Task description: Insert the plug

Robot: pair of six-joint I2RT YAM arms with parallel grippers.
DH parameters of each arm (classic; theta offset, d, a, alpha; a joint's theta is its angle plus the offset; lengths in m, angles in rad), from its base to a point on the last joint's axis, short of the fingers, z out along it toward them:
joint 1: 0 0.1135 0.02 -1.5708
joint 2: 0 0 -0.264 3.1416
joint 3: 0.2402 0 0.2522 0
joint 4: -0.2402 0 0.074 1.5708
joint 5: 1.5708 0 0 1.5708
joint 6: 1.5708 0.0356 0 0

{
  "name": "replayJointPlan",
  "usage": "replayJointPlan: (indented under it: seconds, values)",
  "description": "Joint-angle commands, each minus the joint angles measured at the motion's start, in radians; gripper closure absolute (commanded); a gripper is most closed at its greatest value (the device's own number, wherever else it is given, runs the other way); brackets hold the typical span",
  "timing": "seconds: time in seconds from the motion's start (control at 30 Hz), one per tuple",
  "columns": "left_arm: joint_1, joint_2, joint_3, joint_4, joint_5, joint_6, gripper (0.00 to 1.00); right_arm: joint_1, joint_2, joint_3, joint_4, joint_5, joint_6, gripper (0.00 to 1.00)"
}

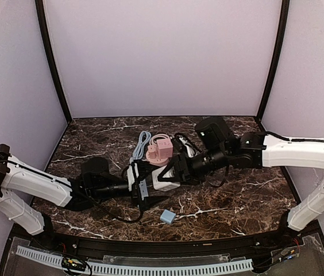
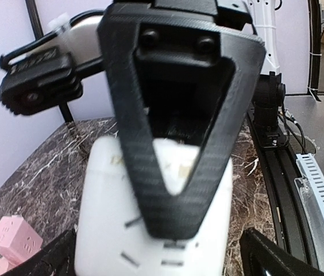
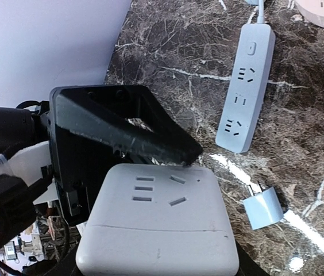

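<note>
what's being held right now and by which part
A white socket cube, by the right hand: the right hand has a finger across a slotted face, the left hand flanks its sides. The right bears it.

Open table around plug; power strip nearby.

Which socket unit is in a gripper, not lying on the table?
The white square socket block, in the right gripper; the pale blue power strip and pink socket cube lie on the marble table.
</note>
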Motion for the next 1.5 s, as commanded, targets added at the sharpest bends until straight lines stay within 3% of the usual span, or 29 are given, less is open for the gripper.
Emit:
replayJointPlan:
  seconds: [0.0, 0.2, 0.33, 0.47, 0.57, 0.83, 0.93, 1.1, 1.47]
  values:
    - [-0.012, -0.031, -0.054, 0.017, -0.167, -0.113, 0.01, -0.021, -0.075, -0.053, -0.019, 0.094, -0.08, 0.86]
    - [-0.038, -0.023, -0.057, -0.07, -0.481, -0.322, 0.01, -0.128, -0.173, -0.156, -0.046, 0.179, -0.134, 0.9]
    - [-0.048, -0.024, 0.034, -0.375, -0.777, -0.562, 0.02, -0.154, -0.228, -0.196, -0.079, 0.244, -0.156, 0.91]
    - [-0.048, 0.033, 0.135, -0.683, -0.909, -0.811, 0.06, -0.158, -0.278, -0.22, -0.102, 0.285, -0.162, 0.91]
    - [-0.049, 0.069, 0.191, -0.794, -0.897, -0.923, 0.09, -0.158, -0.309, -0.232, -0.121, 0.321, -0.161, 0.91]
    - [-0.05, 0.217, 0.311, -0.929, -0.886, -1.036, 0.18, -0.158, -0.37, -0.261, -0.144, 0.342, -0.151, 0.91]
    - [-0.05, 0.255, 0.319, -0.922, -0.887, -1.047, 0.21, -0.158, -0.388, -0.278, -0.144, 0.342, -0.144, 0.91]
    - [-0.051, 0.298, 0.33, -0.855, -0.84, -1.034, 0.38, -0.158, -0.404, -0.284, -0.156, 0.336, -0.142, 0.91]
    - [-0.05, 0.366, 0.345, -0.822, -0.74, -1.042, 0.5, -0.158, -0.413, -0.288, -0.167, 0.338, -0.139, 0.91]
